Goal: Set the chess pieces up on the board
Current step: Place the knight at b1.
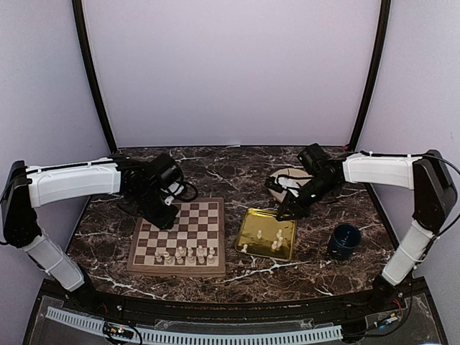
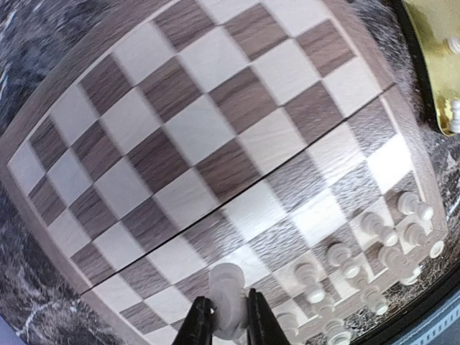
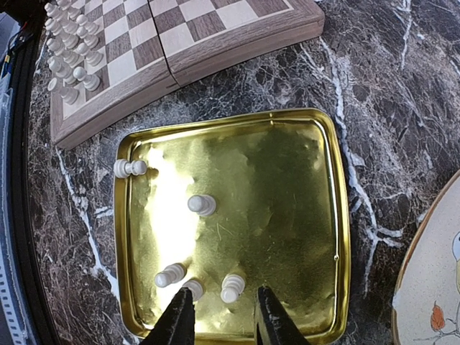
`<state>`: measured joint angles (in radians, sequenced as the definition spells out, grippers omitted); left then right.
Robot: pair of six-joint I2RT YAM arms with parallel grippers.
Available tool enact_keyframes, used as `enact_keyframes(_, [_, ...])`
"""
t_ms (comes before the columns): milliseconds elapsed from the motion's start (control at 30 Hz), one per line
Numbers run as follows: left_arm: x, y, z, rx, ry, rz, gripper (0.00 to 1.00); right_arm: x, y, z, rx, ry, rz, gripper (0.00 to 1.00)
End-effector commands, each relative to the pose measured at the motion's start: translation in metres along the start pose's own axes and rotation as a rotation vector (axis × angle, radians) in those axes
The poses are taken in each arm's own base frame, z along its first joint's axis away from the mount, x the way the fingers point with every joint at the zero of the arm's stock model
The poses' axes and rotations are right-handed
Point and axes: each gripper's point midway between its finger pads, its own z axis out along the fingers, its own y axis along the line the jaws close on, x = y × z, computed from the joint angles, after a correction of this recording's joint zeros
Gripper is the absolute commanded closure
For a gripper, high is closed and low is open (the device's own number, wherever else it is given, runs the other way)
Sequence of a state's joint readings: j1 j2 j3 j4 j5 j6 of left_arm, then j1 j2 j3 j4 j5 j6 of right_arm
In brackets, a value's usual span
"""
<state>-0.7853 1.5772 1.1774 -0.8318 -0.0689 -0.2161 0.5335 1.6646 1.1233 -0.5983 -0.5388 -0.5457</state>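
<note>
Dark marble table (image 1: pixel 237 169), both arms reaching in from the near edge.

Board (image 1: pixel 194 219): square and wooden, with dark brown and light tan checks and a brown frame. A seam runs across the middle. It sits at 9 o'clock of the gold tray (image 1: pixel 251 219), close beside it but not touching.

The tray is a shiny rectangle with a raised rim. A pale plate (image 1: pixel 284 175) lies at 12 o'clock of the tray, partly under the right arm. A dark blue cup (image 1: pixel 343 239) stands at 3 o'clock of the tray.

Left gripper (image 2: pixel 230 323): black fingers clamped on a white piece (image 2: pixel 226 284) with a round head, held upright above the board. In the top view this wrist is over the board's 10 o'clock corner. I can't tell whether the piece's base touches the wood.

Right gripper (image 3: pixel 223 323): fingers apart with nothing between them, low over the tray's far edge. One piece stands just ahead of the gap.

Chess pieces (image 2: pixel 388 237): tiny cream-white figures, most of them pawn-shaped.
- On the board they stand upright, bunched along the 6 o'clock edge. The other squares are bare.
- Five are in the tray, mostly standing upright. One is against the rim, one mid-tray, and three are clustered near the right fingers.
</note>
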Motion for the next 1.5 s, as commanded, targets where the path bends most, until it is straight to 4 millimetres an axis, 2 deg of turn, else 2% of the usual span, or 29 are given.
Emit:
enact_keyframes(0, [0.031, 0.024, -0.012, -0.039, 0.028, -0.161, 0.95, 0.002, 0.003, 0.005, -0.038, -0.002, 0.003, 0.70])
enact_keyframes(267, [0.077, 0.032, -0.021, -0.044, 0.083, -0.270, 0.96, 0.003, 0.004, 0.007, -0.055, 0.003, 0.007, 0.70])
enact_keyframes(500, [0.098, 0.025, -0.017, 0.015, 0.096, -0.319, 0.96, 0.003, 0.005, 0.009, -0.070, 0.009, 0.012, 0.70])
enact_keyframes(1067, [0.113, 0.015, 0.006, 0.066, 0.144, -0.322, 0.95, 0.009, 0.007, 0.016, -0.082, 0.038, 0.019, 0.70])
enact_keyframes(1467, [0.118, 0.017, 0.010, 0.049, 0.170, -0.321, 0.95, 0.011, 0.007, 0.017, -0.083, 0.045, 0.019, 0.70])
